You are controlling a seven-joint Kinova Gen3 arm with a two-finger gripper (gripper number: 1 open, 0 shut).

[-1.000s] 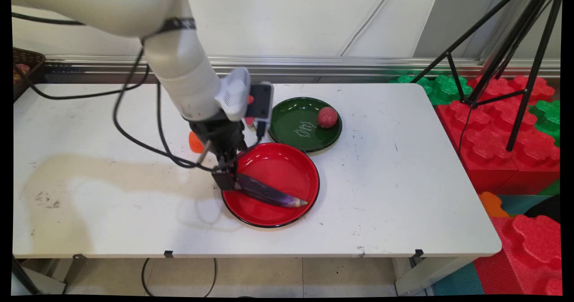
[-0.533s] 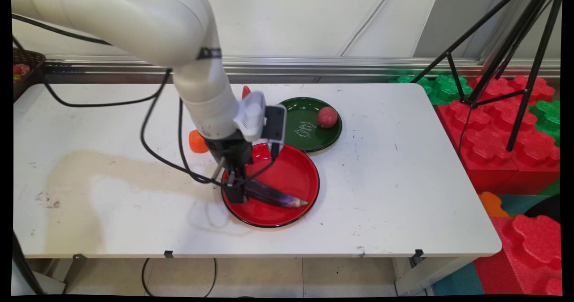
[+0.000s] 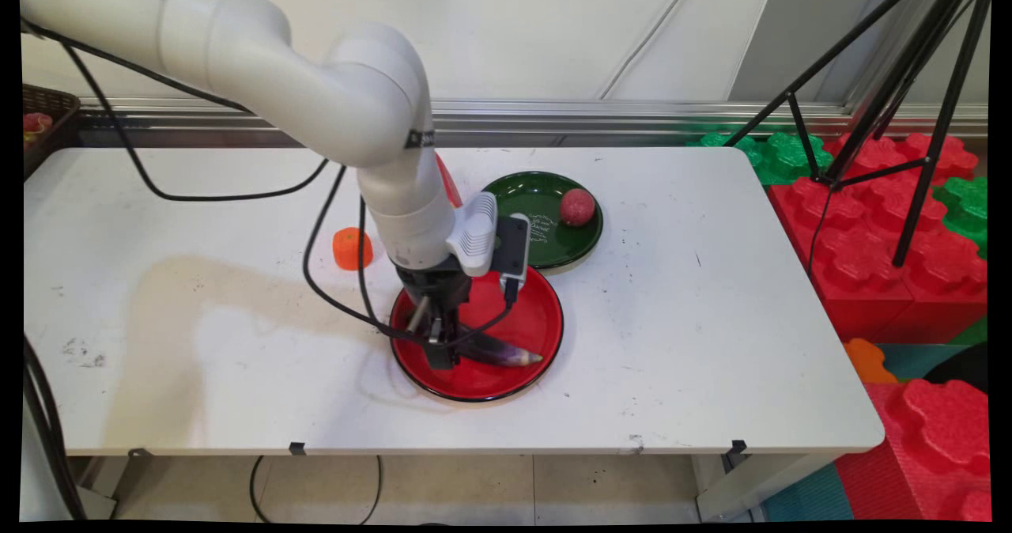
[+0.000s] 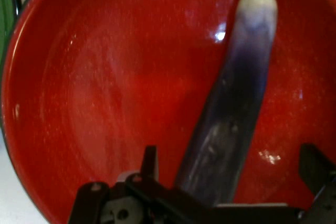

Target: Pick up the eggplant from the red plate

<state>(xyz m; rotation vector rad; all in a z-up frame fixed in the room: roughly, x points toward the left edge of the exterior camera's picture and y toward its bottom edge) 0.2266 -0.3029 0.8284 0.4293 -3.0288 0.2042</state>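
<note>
Standing low over the round red plate [image 3: 528,335], the black two-finger gripper [image 3: 439,351] has its fingers [image 4: 150,162] spread apart on either side of the long dark purple eggplant [image 3: 496,351], whose body runs between them without either finger visibly pressing on it. The eggplant lies flat inside the red plate, pale tip toward the plate's right rim. A round dark green plate [image 3: 545,224] sits just behind, carrying a small red ball [image 3: 577,206]. An orange toy piece [image 3: 350,247] rests on the white table [image 3: 711,343] to the arm's left.
</note>
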